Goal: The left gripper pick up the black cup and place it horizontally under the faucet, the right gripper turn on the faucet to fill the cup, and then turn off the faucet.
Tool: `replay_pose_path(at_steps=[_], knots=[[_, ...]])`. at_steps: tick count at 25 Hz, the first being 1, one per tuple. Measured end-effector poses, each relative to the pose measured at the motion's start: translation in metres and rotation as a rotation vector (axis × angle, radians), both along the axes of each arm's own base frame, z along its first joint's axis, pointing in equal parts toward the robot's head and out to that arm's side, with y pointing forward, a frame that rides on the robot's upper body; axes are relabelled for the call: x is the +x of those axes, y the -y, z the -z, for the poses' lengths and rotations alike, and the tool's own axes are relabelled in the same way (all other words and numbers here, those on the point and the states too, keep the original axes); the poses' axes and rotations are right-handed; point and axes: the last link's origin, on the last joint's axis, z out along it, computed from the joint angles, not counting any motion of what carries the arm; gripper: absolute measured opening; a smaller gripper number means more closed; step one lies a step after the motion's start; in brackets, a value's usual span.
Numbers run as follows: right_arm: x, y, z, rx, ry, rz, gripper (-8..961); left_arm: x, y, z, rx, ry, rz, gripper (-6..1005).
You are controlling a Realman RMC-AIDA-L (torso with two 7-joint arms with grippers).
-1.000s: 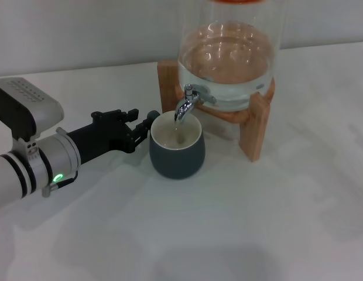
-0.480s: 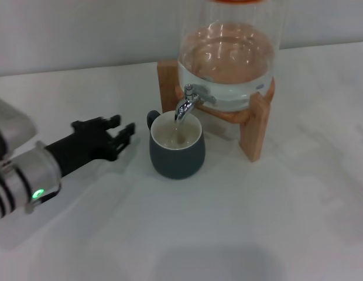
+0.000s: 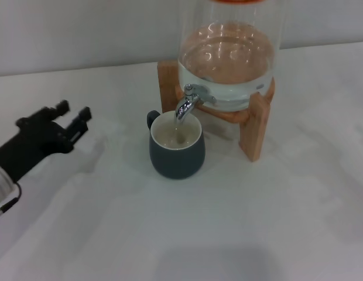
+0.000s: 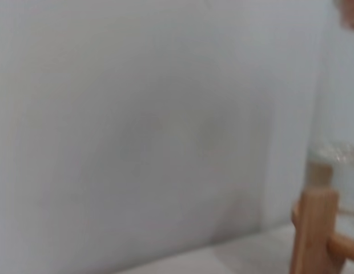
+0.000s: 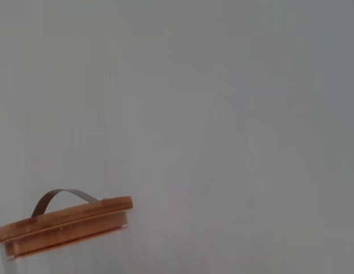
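1. The black cup [image 3: 177, 152] stands upright on the white worktop [image 3: 240, 222], directly under the faucet [image 3: 188, 102]; its small loop handle points toward about 10 o'clock; the cream inside seems to hold some liquid, though the level is hard to judge.
2. The faucet is a chrome spigot curving down over the cup's mouth; it sits on the front of a glass dispenser [image 3: 228, 58] partly full of water, carried on a wooden stand [image 3: 254, 126].
3. The left pincer [image 3: 70, 120] hovers at 9 o'clock from the cup, well apart from it; its black fingers are spread and hold nothing.
4. The right pincer shows in no view; the right wrist view gives only a plain wall and the dispenser's wooden lid [image 5: 65, 225] with a thin metal handle.
5. The left wrist view shows the wall and part of the wooden stand [image 4: 314, 234].
6. No brand, label or writing can be read on any item.
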Motion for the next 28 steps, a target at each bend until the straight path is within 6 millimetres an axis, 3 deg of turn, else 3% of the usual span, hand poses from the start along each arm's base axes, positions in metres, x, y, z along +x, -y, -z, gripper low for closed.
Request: replay_pose_path(at_steps=[14, 19, 22, 28], knots=[[0.002, 0.005, 0.008, -0.064, 0.037, 0.007, 688, 0.001, 0.02, -0.056, 0.192, 0.293, 0.091, 669], [0.0, 0.011, 0.012, -0.142, 0.078, 0.001, 688, -0.006, 0.03, -0.074, 0.258, 0.389, 0.101, 694], [-0.005, 0.014, 0.019, -0.21, 0.111, -0.024, 688, -0.007, 0.033, -0.078, 0.27, 0.404, 0.114, 703], [-0.019, 0.015, 0.037, -0.325, 0.138, -0.118, 688, -0.011, 0.038, -0.08, 0.269, 0.417, 0.122, 884]])
